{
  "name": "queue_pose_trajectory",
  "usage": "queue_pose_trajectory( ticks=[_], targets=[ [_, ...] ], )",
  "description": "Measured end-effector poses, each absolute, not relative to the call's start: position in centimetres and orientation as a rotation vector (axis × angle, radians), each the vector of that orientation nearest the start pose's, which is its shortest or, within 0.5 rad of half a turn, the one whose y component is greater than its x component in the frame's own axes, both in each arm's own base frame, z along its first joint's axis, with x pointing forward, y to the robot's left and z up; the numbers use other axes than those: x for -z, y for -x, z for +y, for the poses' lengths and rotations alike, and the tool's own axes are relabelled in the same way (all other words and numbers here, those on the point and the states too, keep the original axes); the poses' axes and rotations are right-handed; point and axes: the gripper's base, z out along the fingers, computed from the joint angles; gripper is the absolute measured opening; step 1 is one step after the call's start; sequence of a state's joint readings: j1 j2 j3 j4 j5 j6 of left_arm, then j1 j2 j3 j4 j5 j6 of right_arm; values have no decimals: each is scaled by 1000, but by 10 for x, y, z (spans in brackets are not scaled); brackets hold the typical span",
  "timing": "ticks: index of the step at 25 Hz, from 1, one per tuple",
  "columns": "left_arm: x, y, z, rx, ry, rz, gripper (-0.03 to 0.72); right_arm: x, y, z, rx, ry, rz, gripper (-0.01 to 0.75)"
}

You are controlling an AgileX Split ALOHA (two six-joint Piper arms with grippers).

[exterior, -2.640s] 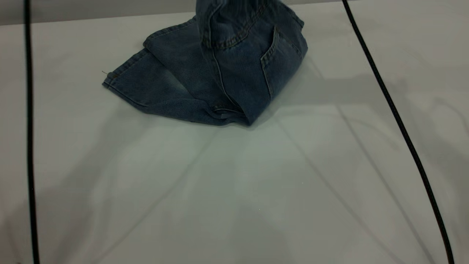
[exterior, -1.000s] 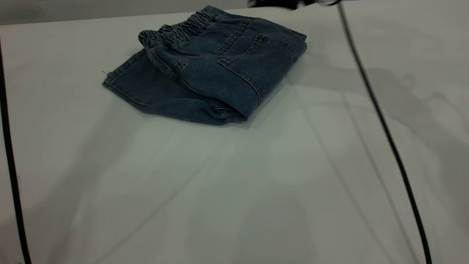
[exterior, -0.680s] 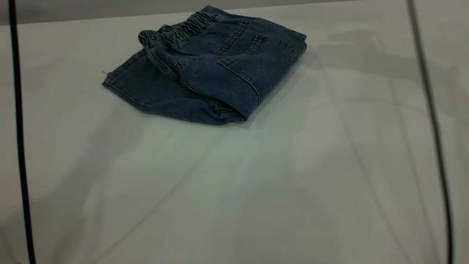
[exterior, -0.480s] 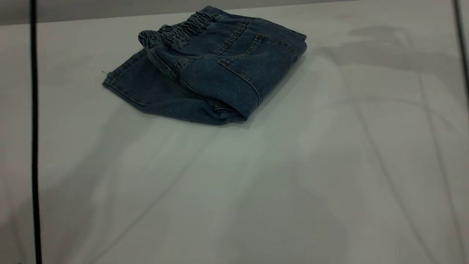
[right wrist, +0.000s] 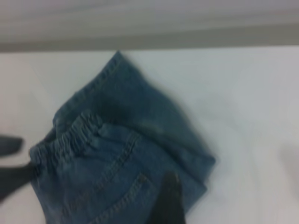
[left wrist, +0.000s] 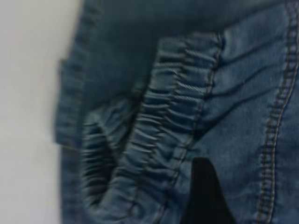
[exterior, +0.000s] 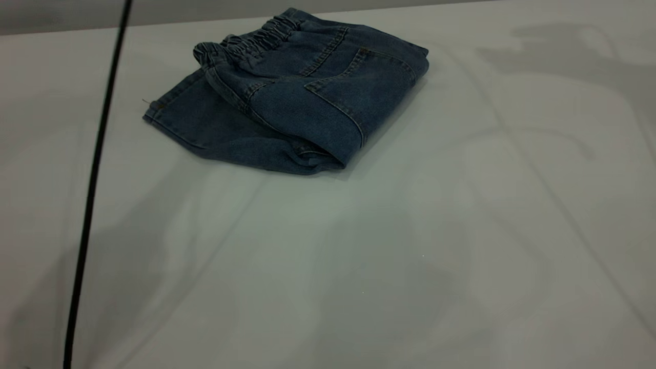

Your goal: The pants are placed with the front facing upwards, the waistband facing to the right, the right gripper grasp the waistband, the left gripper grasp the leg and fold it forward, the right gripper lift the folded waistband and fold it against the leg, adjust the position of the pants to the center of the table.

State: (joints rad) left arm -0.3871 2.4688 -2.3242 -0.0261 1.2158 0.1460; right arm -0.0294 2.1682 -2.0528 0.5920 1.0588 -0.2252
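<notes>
The pants [exterior: 307, 97] lie folded at the far middle of the table [exterior: 359, 256], back pocket up. The ruched waistband [exterior: 251, 41] rests on top of the legs, toward the far left of the bundle. Neither gripper shows in the exterior view. In the left wrist view the left gripper [left wrist: 205, 196] hovers close over the waistband [left wrist: 173, 126], only a black tip showing. The right gripper [right wrist: 168, 203] hangs over the folded edge of the pants [right wrist: 131, 154], farther off. A dark blurred part of the left arm [right wrist: 11, 177] sits beside the waistband [right wrist: 65, 140].
A black cable [exterior: 95, 174] hangs slanting across the left of the exterior view, in front of the table. Arm shadows fall on the right side of the table. The table's far edge [exterior: 77, 28] runs just behind the pants.
The raised waistband half has been laid down onto the legs and released; the pants have lain still since. The left cable swung rightward and the right cable left the view.
</notes>
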Motion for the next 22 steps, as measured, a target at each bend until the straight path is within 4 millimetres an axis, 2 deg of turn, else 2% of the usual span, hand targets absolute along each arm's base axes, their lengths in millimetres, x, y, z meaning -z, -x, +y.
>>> queue_pose_trajectory(
  ticks=[5,12,19,22],
  targets=[
    [-148,-484,-206,74,-782,2820,415,-279,-486,24,-578,49,2551,582],
    [-108,-483,-211,27,-838,2883,415,-280,-486,25,-587,45,2548,581],
    [-78,-482,-210,17,-876,2922,415,-279,-485,25,-588,47,2555,581],
    [-75,-481,-212,42,-870,2931,415,-279,-485,25,-588,49,2557,581]
  ],
)
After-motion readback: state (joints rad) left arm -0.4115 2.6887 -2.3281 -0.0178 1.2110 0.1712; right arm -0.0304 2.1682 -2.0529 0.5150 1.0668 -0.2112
